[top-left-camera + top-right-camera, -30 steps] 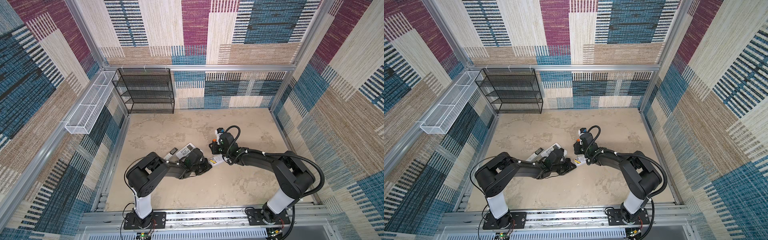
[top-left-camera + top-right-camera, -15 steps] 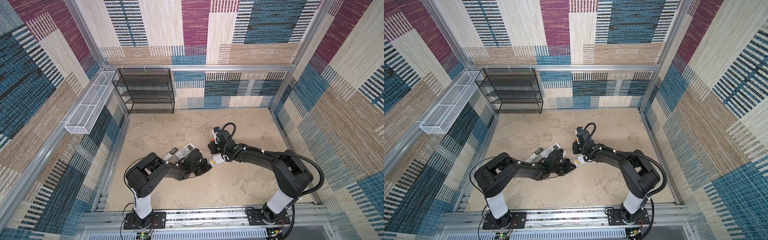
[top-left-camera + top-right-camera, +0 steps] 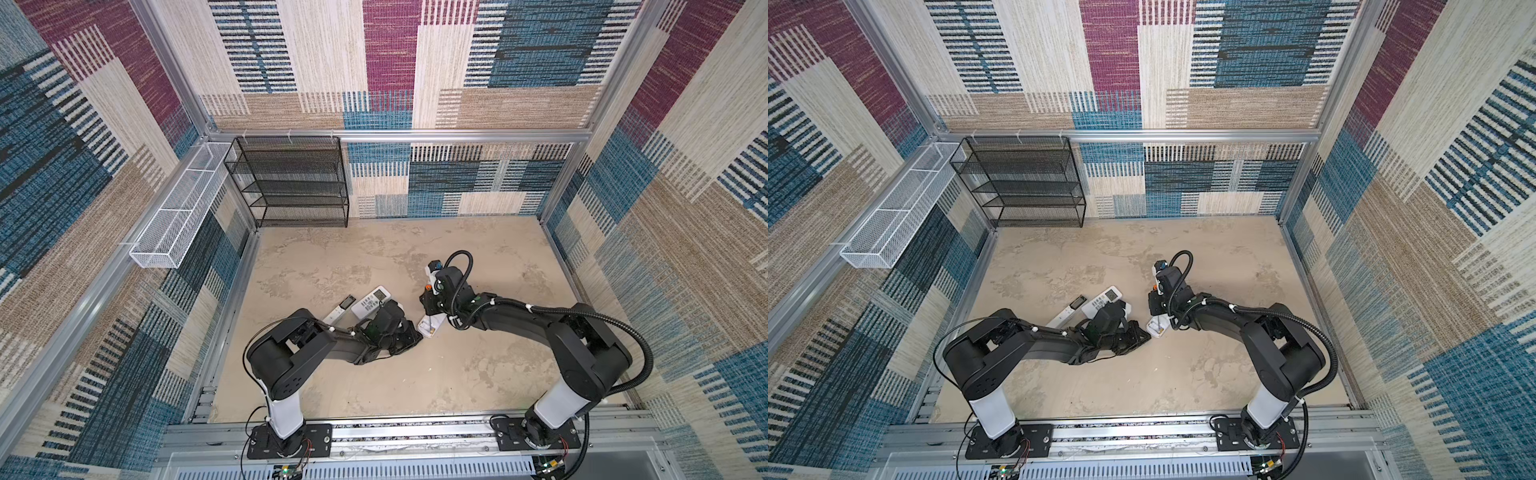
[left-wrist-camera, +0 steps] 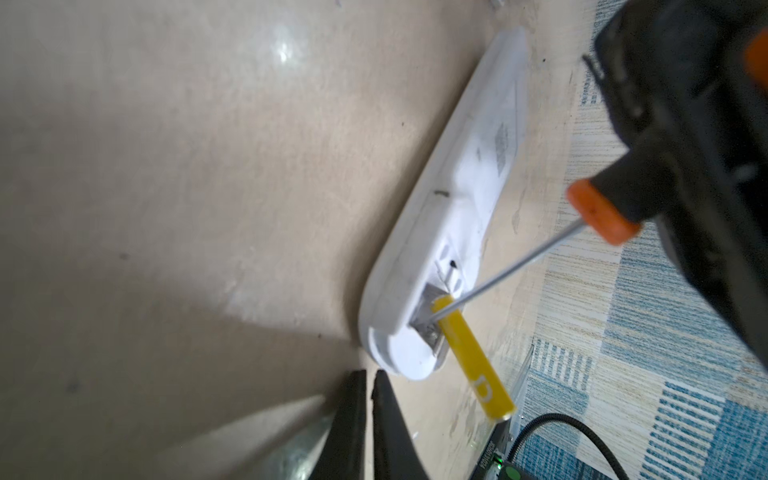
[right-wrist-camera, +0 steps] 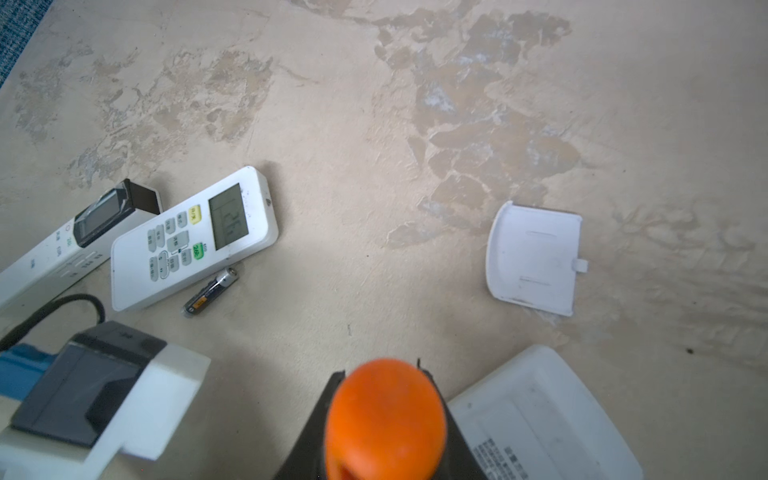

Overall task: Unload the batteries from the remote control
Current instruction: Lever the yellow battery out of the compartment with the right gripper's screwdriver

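Right gripper (image 5: 381,370) clamped on screwdriver (image 4: 598,212); arm edged in slightly over the last second. Tip at yellow battery (image 4: 471,359), one end tilted out of white remote (image 4: 469,199) bay. Looks nearly free, seating unclear. Left gripper (image 4: 370,399) closed, empty, beside it.

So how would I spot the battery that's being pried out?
On the beige table, find the white face-down remote. From its open end a battery sticks out, a screwdriver tip against it. It is bright yellow; the loose battery elsewhere is black.
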